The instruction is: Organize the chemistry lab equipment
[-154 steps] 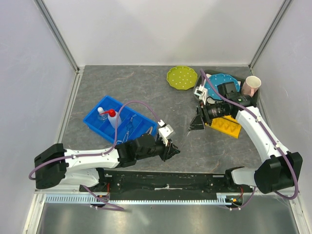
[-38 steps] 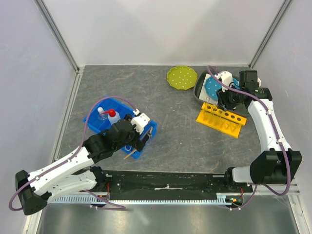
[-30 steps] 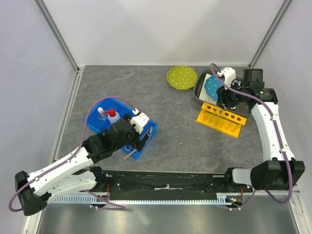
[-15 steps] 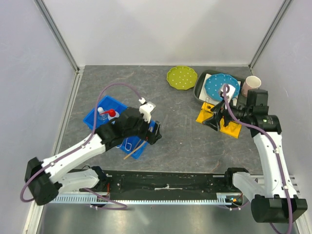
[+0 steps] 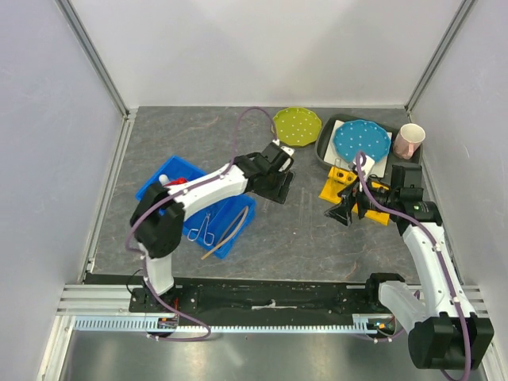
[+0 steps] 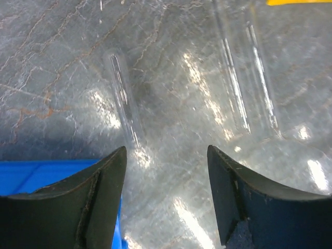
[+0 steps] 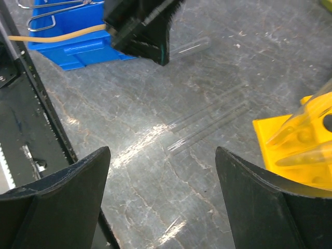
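My left gripper (image 5: 279, 189) is open and empty, low over the table just right of the blue bin (image 5: 171, 169). In the left wrist view its jaws (image 6: 166, 155) stand wide, with one clear glass tube (image 6: 122, 98) ahead on the left and two more (image 6: 244, 78) on the right. My right gripper (image 5: 337, 214) is open and empty by the yellow rack (image 5: 359, 196). In the right wrist view (image 7: 162, 155) two glass tubes (image 7: 207, 122) lie ahead, a third (image 7: 189, 47) beyond. The bin holds metal tongs (image 5: 202, 230), the tan tube (image 5: 228, 232) and the red-capped bottle (image 5: 178, 182).
A green dotted plate (image 5: 291, 125) lies at the back. A blue dotted plate (image 5: 361, 140) sits in a dark tray (image 5: 325, 147), with a pink cup (image 5: 409, 140) at its right. The left gripper's body (image 7: 140, 26) shows in the right wrist view near the bin (image 7: 67, 31).
My left arm has swung from over the blue bin out to the table's middle, leaving the tan tube in the bin. My right gripper has moved from the yellow rack to just beside it.
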You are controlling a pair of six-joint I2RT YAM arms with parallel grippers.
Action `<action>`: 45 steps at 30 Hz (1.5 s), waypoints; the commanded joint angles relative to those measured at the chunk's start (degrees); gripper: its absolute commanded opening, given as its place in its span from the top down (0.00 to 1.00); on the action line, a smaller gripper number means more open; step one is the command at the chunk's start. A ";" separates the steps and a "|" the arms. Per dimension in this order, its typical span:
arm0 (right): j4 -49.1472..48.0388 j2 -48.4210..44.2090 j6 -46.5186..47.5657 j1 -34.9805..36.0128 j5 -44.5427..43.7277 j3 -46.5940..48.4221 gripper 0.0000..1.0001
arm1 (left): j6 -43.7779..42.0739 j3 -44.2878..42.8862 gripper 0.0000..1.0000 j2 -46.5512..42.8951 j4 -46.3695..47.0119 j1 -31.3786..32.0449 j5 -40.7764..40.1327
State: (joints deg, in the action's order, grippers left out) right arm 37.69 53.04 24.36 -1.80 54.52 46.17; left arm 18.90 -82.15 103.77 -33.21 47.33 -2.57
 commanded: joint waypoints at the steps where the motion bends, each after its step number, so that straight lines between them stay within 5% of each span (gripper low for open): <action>1: -4.47 -1.79 -0.54 -0.22 -2.49 -0.29 0.11 | 0.71 -8.62 0.33 7.58 -6.69 -0.31 -3.32; 10: -4.73 -3.03 -0.54 -0.22 -4.34 -0.47 0.10 | -0.88 -13.82 0.49 16.11 -9.94 -1.10 -7.36; 19: -4.91 -3.29 -0.63 -0.31 -4.51 -0.64 0.09 | -1.76 -13.92 0.55 19.72 -10.38 -1.89 -6.22; 27: -5.08 -3.03 -0.54 -0.22 -4.95 -0.73 0.09 | -1.67 -13.65 0.73 19.46 -9.95 -1.89 -4.12; 37: -4.91 -2.94 -0.10 -0.57 -4.86 -0.82 0.09 | -3.86 -1.10 0.82 5.94 3.39 -0.31 1.77; 45: -2.73 -1.45 0.51 -0.66 -1.89 1.10 0.07 | -6.07 17.60 0.82 -11.55 21.41 7.85 6.17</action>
State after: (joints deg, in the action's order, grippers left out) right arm 34.30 50.76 23.81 -2.17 49.34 45.41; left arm 15.49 -71.81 100.71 -25.10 50.63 0.40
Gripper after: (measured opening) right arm 0.921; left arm 0.295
